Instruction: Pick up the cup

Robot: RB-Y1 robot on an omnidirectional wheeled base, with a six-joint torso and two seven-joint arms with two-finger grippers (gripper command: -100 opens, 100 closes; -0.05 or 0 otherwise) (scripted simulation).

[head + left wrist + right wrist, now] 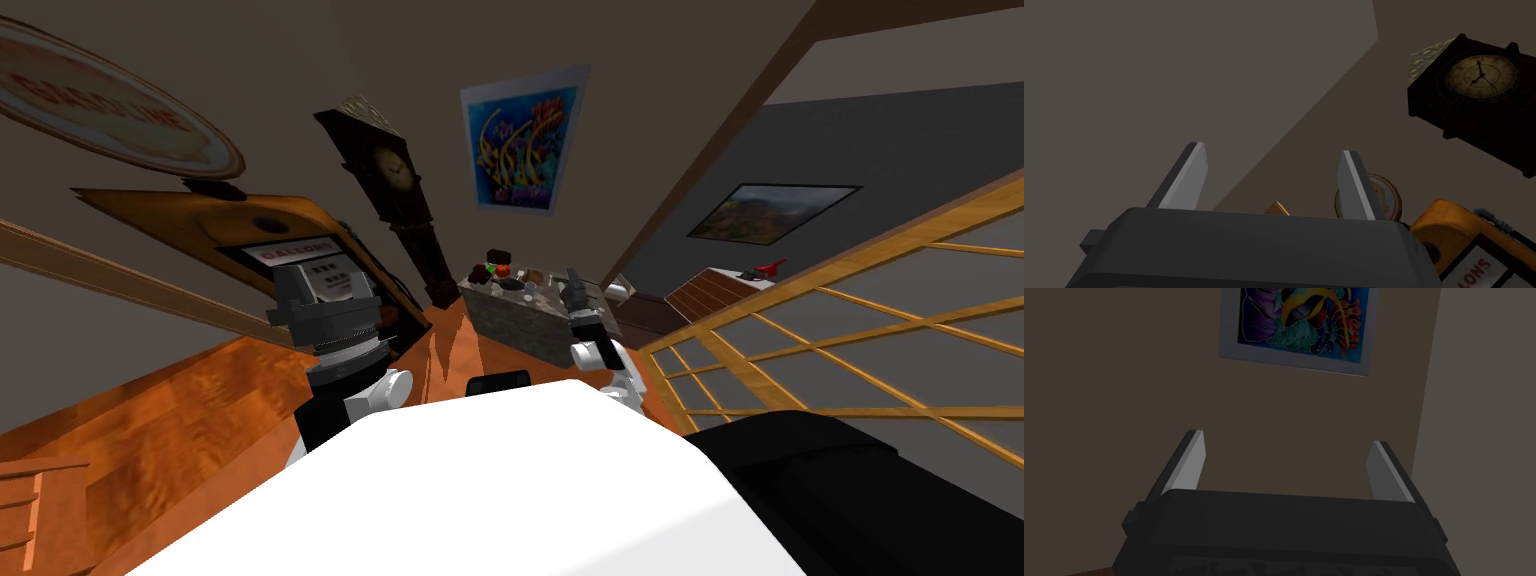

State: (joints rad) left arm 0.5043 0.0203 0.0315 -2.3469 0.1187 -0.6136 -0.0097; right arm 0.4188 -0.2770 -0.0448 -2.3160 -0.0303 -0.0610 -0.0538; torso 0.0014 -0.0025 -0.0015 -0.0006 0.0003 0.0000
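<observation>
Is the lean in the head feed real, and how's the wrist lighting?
Head view: the slant is the lens's; the grandfather clock and walls lean alike. Left wrist view: dim, left pincer open. Right wrist view: darker, right pincer open.

Tiny, indistinct objects (503, 272) atop the distant grey table (520, 320).
</observation>
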